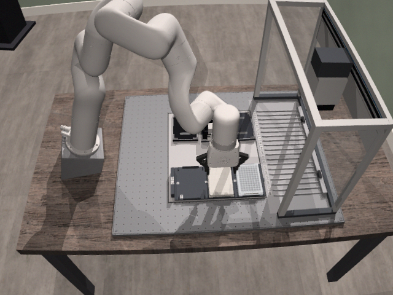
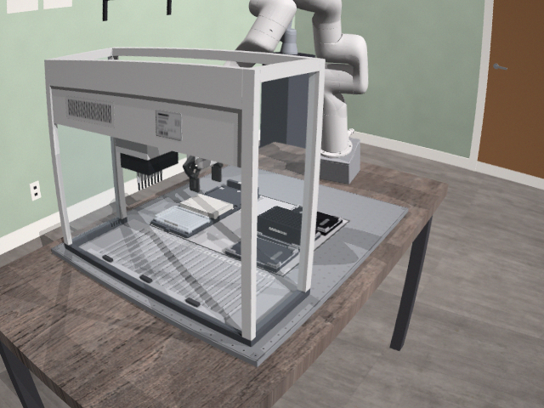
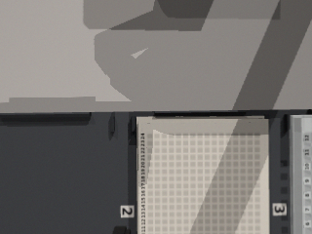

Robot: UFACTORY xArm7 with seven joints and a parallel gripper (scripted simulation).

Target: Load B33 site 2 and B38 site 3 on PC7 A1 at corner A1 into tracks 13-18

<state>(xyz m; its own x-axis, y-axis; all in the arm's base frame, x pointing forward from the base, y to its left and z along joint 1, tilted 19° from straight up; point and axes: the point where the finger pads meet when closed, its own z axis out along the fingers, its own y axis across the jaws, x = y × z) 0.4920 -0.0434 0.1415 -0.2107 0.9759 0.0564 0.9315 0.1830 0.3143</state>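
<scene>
Your gripper (image 2: 202, 172) hangs wide open, holding nothing, above B33 (image 1: 221, 182) on site 2 of PC7 (image 1: 187, 183); B38 (image 1: 250, 179) sits on site 3. Pushing PC7 crooked likely jams it short of the rails (image 1: 285, 152), lamp unlit.

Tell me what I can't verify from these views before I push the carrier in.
- A1 corner marks: too small in top and exterior views; wrist view crops the 384-well plate and the 96-well plate.
- Nests: the arm covers the middle nest in top view; the deep-well block shows only in exterior view.
- Track numbers on the apron: blurred.
- Open gripper: fingertips absent from wrist view.
</scene>
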